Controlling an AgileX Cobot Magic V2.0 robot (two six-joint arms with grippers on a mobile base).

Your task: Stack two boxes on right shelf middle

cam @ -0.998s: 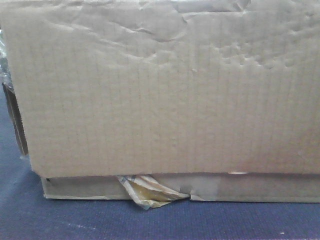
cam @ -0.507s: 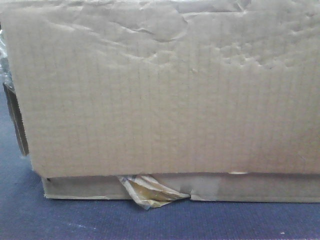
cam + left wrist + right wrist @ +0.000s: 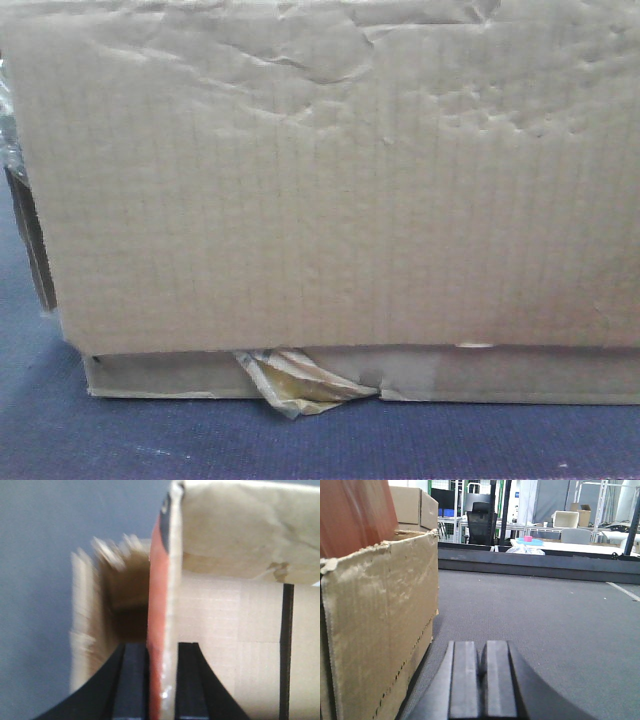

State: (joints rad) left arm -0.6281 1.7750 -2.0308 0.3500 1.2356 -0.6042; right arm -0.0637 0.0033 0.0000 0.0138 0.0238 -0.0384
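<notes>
A wide tan cardboard box [image 3: 320, 190] with a creased face fills the front view, standing on the dark fabric table [image 3: 200, 440]. A yellowish tape scrap [image 3: 295, 385] hangs at its bottom edge. My left gripper [image 3: 161, 650] is shut on this box's upright wall [image 3: 165, 580], whose edge looks reddish, one finger on each side. My right gripper [image 3: 482, 647] is shut and empty, low over the table just right of the box's side [image 3: 375, 620]. A second tan box [image 3: 412, 507] shows behind it. The shelf is out of view.
A dark raised rail [image 3: 520, 562] ends the table at the far side. Beyond it stand a black office chair [image 3: 480, 515], white tables with a blue tray [image 3: 530, 541] and metal racks. Grey table surface [image 3: 545, 610] stretches to the right of the box.
</notes>
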